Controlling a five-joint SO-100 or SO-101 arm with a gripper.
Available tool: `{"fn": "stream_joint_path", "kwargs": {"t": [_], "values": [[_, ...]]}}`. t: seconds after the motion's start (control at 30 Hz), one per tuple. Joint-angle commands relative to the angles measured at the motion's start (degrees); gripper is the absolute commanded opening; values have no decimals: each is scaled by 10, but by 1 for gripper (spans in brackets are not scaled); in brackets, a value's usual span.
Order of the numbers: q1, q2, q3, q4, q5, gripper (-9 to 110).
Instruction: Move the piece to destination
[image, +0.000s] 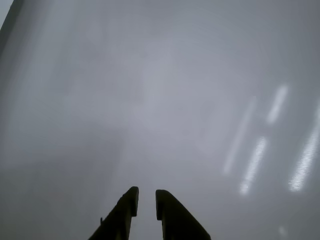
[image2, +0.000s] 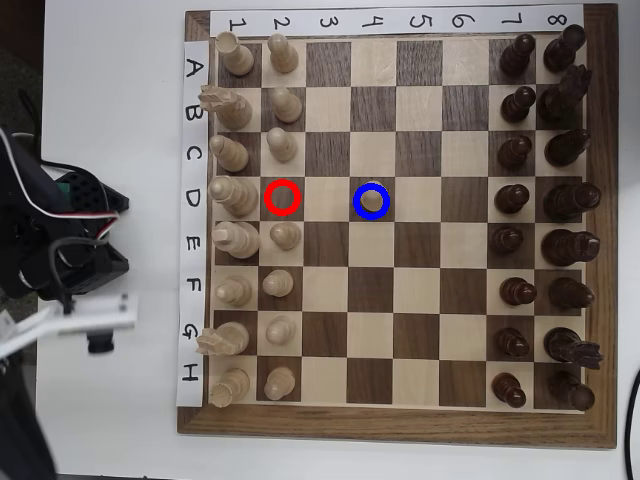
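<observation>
piece (image2: 372, 199) on destination (image2: 371, 212); 7 pale pawns col 2 (image2: 283, 190)

pawn (image2: 372, 199) on ringed square (image2: 357, 188)

The piece (image2: 372, 200), a pale cream round-headed pawn, stands upright inside the blue ring on the destination (image2: 372, 185), a dark brown square well apart from the end effector (image: 147, 197).

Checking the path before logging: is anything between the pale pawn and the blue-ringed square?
Nothing visible: the pawn already stands inside the blue ring, with the end effector over bare table.
</observation>
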Motion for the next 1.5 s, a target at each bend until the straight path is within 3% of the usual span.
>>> {"fn": "stream_joint_path", "kwargs": {"t": [0.0,0.2,0.4,1.47], "values": [[47,8,24,-9,-30,3],[112,27,77,-11,-69,3],[144,56,137,-39,-37,4],[192,301,540,-130,41,4]]}}
